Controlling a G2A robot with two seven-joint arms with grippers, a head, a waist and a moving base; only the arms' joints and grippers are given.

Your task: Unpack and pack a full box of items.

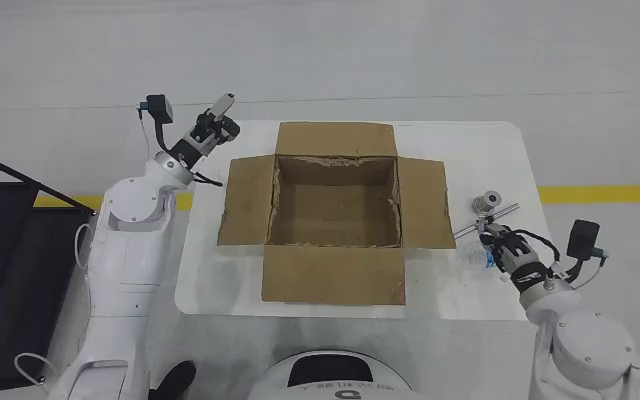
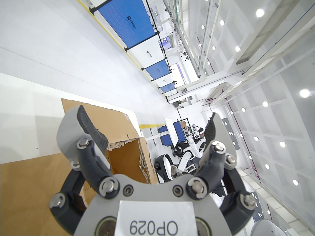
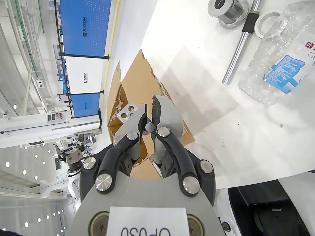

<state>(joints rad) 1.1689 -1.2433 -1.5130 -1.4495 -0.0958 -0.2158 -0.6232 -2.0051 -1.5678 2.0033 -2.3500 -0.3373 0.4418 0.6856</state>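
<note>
Grey floor with a yellow line surrounded one white counter, rounded at its corners.

Item 1, far left corner: left gripper, raised beyond the counter's edge and aimed away from the robot. Jaws spread wide, nothing between them. A bare strip of counter lay between this arm and the box.

Item 2, centre: cardboard box, upright, mouth facing up, long axis running left to right across the counter. All four flaps were folded out flat. The far flap reached the far edge and the near flap stopped just short of the front edge. The inner rim was torn and ragged. No contents could be made out in the top view.

Item 3, right of the box: a narrow open strip of counter, then a cluster near the right edge.
- flanged metal spool, standing upright.
- thin metal rod, long axis diagonal, a dark band at mid-length.
- white ring, flat, touching the rod.
- clear plastic bottle, crumpled, lying on its side just beside the rod.

Item 4, right edge: right gripper, low beside the bottle, pointed toward the box. Jaws drawn together, a small two-holed metal plate at their tips, seemingly pinched.
</note>
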